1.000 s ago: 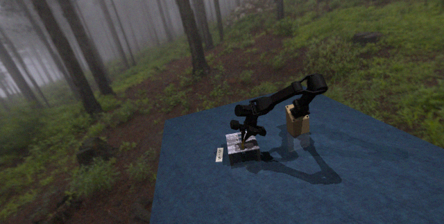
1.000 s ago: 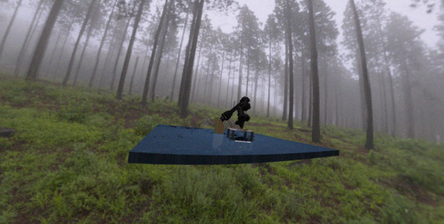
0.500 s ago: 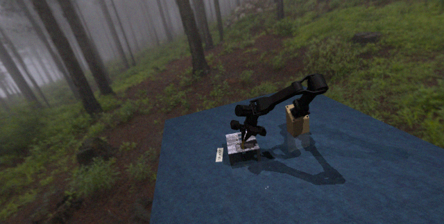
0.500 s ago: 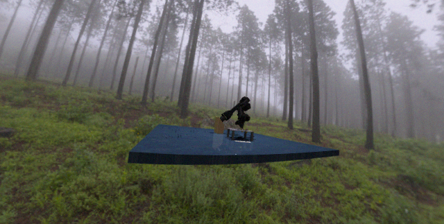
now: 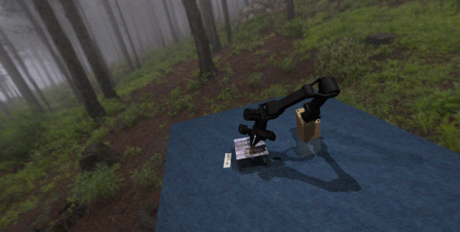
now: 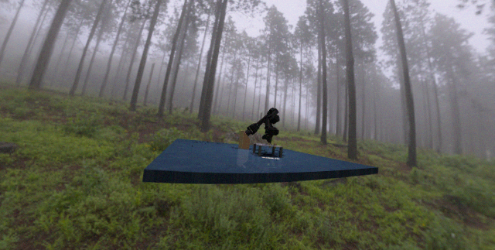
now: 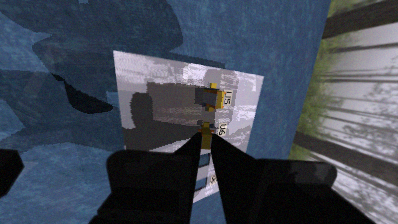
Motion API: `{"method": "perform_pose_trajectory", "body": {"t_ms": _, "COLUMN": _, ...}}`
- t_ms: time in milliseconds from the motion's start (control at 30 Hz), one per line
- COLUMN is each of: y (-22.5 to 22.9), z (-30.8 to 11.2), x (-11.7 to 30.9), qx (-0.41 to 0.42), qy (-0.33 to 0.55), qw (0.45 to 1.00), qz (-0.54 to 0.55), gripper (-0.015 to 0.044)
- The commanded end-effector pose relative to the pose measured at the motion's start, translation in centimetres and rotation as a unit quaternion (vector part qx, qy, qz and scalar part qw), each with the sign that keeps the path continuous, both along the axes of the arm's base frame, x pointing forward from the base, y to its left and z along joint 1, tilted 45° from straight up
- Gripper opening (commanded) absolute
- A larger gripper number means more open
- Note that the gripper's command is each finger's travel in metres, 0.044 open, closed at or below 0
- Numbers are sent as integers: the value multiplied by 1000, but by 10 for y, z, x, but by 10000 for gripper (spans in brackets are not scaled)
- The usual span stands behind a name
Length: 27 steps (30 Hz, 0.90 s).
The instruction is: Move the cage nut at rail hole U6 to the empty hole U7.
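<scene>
Wrist view gives first the gripper [image 5: 252, 145] [image 6: 269, 142] [image 7: 205, 136], its fingers grasping the yellow cage nut [image 5: 251, 150] [image 7: 206, 141] beside the U6 mark, probably so that it keeps square for U7; whether it is free of the hole, I cannot tell. A little farther, the other nut [image 7: 220, 100] sits at U5, to be left untouched. From above, the rail plate [image 5: 238, 146] [image 6: 264, 145] [image 7: 175, 70] stands toward the worktop's [image 5: 201, 189] [image 6: 193, 165] [image 7: 280, 40] left edge, likely for easy reach.
</scene>
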<state>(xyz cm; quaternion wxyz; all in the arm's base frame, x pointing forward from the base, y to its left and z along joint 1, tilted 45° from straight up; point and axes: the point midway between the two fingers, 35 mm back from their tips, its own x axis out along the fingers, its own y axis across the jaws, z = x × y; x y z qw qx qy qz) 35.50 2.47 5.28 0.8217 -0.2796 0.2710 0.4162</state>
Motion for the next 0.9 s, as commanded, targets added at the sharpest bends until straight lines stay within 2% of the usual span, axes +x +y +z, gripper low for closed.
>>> {"method": "perform_pose_trajectory", "body": {"t_ms": 0, "y": 0, "z": 0, "x": 0, "qx": -1, "qy": -2, "qw": 1000, "qz": -5, "gripper": 27}}
{"method": "perform_pose_trajectory", "body": {"t_ms": 867, "y": 0, "z": 0, "x": 0, "qx": -4, "qy": -10, "qw": 1000, "qz": -13, "gripper": 27}}
